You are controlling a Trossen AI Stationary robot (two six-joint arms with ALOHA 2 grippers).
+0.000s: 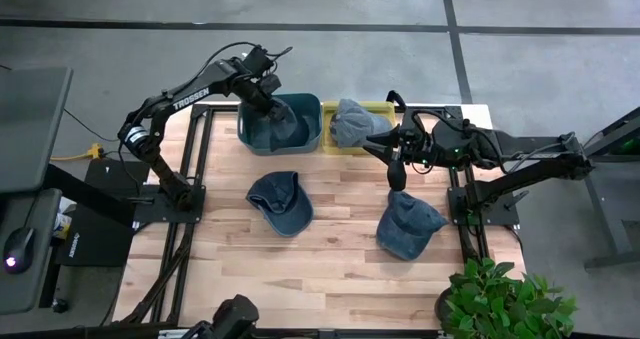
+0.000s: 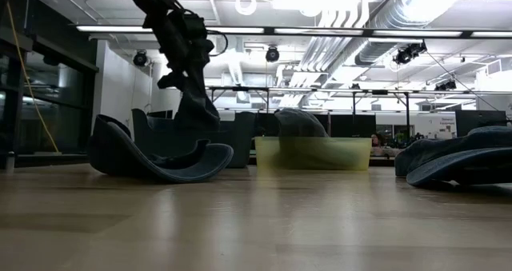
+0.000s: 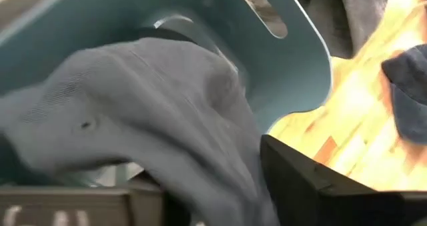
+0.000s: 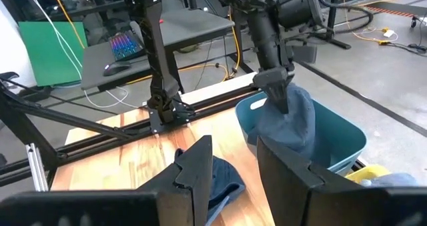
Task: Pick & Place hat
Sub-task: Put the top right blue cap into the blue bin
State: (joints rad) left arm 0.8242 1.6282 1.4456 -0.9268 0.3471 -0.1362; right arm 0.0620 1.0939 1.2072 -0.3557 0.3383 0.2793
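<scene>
The left tool reaches down into the teal plastic bin at the far edge of the tabletop, its tip on a blue-grey fabric cap that stands up out of the bin. From the right wrist view the cap hangs from the tool's tip; whether the fingers pinch the cloth or have let go I cannot tell, though in the left wrist view the crumpled fabric fills much of the picture and lies between them. White lettering reading "TROSSEN" runs along the left arm's dark upper link.

The right tool hangs over the tabletop just in front of the yellow plastic bin, fingers parted with nothing between them. A second grey-blue cap lies in that yellow bin, which stands touching the teal one.

Two more dark blue denim caps lie on the pale wooden plank tabletop: one in front of the teal bin, one below the right tool. A green leafy potted plant is cut off at the near right corner.

Grey floor with dark seams surrounds the table. The low view shows a hall with strip lights and ducting; there the bins are blurred behind the caps.
</scene>
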